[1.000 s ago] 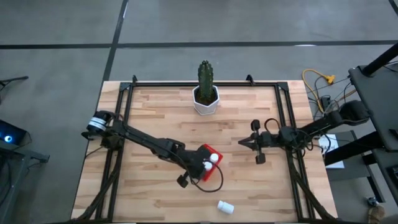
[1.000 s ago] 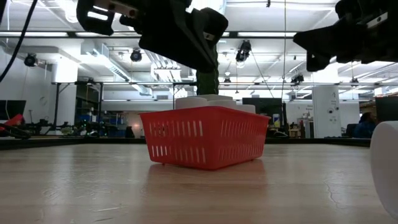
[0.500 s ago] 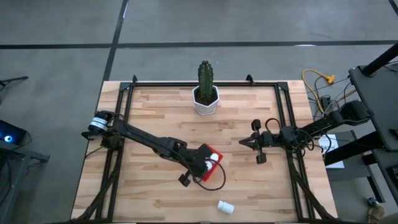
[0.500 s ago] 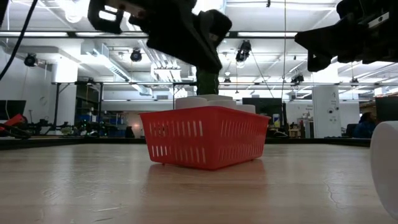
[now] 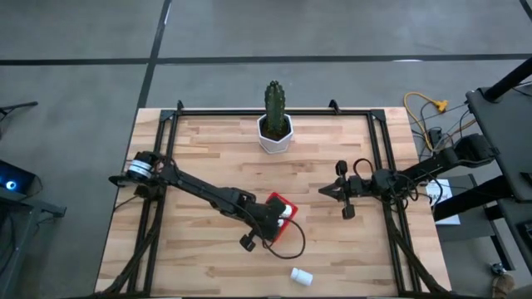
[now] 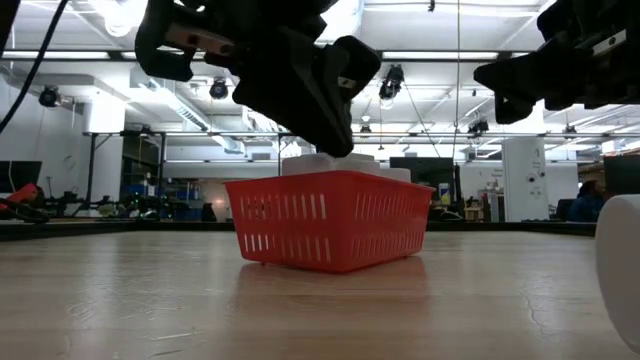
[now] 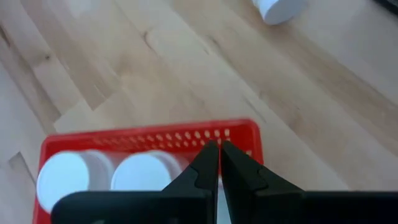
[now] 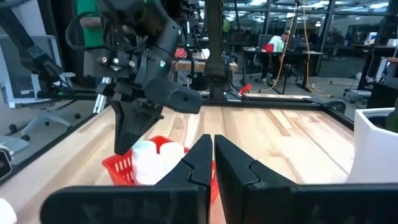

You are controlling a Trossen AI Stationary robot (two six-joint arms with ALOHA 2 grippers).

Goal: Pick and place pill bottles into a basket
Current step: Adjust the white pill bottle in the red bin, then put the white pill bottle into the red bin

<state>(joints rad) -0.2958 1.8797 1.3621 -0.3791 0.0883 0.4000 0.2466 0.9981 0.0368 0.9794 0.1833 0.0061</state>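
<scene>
Pill bottles (image 7: 146,174) stood packed upright in the basket (image 5: 281,218), their white caps showing above its red walls, and the left gripper (image 7: 219,163) hung right over them with its two dark fingers pressed together, pinching nothing. That basket sat on the desk (image 5: 208,158) a little toward the front edge from the middle. One more pill bottle (image 5: 302,276) lay on its side well apart from it, close to the front edge. The left arm reached in from the desk's left edge across the planks. The right gripper (image 5: 323,190) hovered above the wood nearer the right edge, its fingers likewise pressed together and empty, pointing toward the basket. A cactus (image 5: 274,101) in a white pot (image 5: 275,134) stood at the middle of the back edge.
</scene>
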